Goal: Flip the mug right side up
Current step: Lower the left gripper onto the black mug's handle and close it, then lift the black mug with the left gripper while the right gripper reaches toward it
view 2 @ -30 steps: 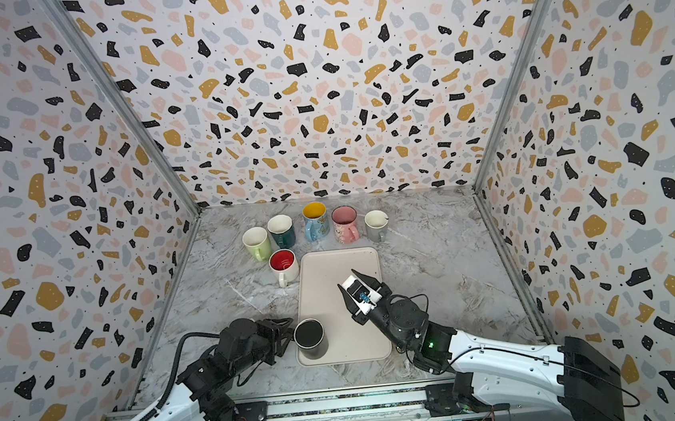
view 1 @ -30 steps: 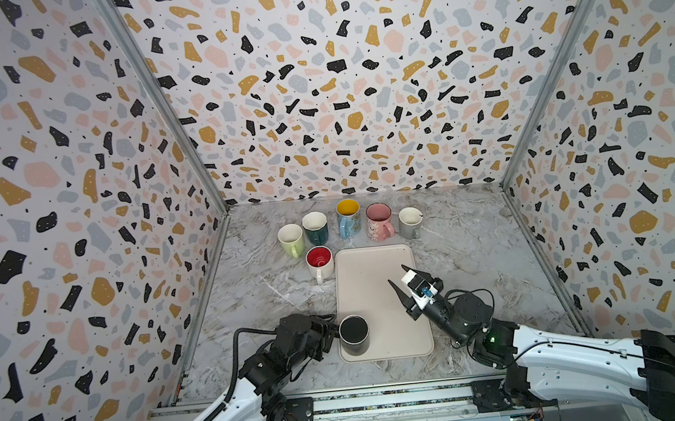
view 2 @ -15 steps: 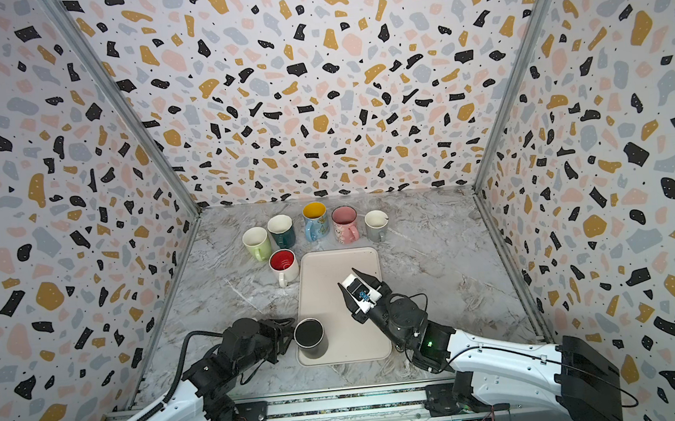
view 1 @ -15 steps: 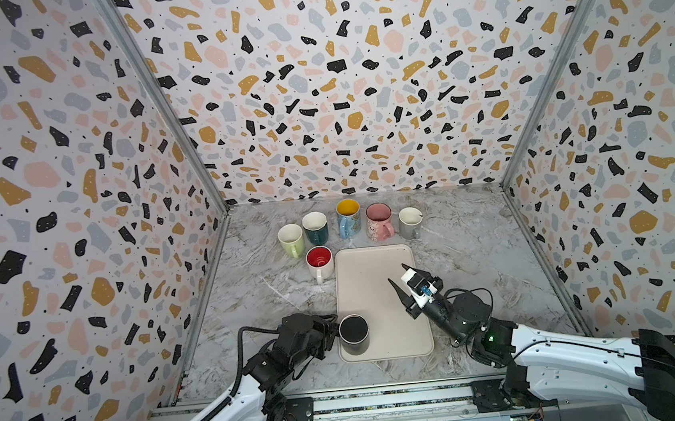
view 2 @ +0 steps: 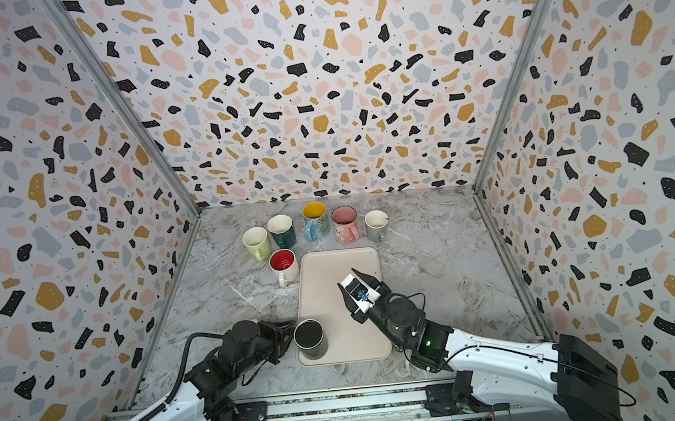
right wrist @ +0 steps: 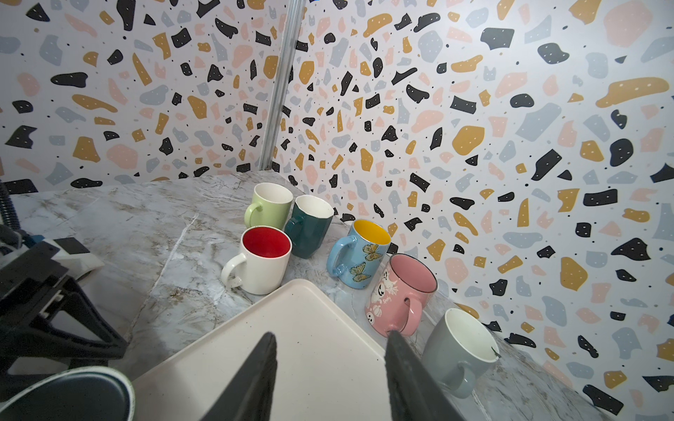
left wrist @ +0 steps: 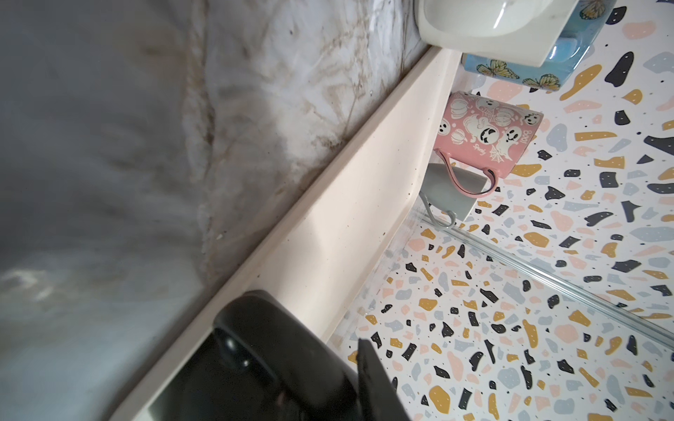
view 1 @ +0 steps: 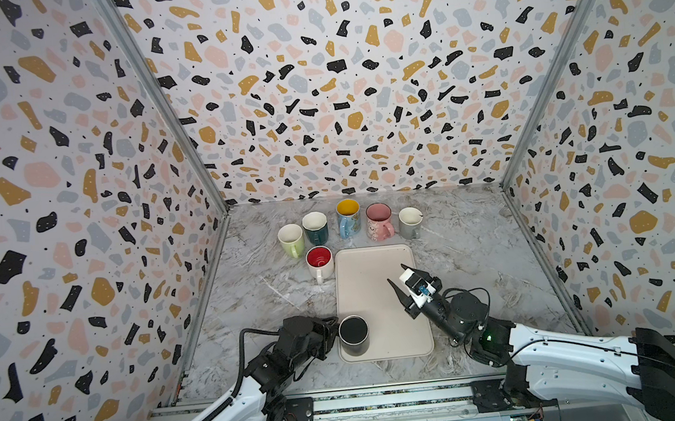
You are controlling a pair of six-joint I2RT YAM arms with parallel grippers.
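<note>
Both top views: mug (view 1: 354,335) sitting on tray (view 1: 379,274), near-left corner, prob base-up; left gripper (view 1: 332,327) reaching in at its side.
Left wrist: fingers (left wrist: 372,382) sitting by handle (left wrist: 277,313), grip can't tell. Should be seating fully b4 rotating.
Right wrist: right gripper (right wrist: 330,335) hanging released, empty.

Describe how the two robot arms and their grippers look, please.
Both arms have white shells and black joints. The left arm carries a looping black cable; the left gripper is black with a white block. The right arm shows a small green light; the right gripper has pointed black fingers and a white block with a blue mark.
</note>
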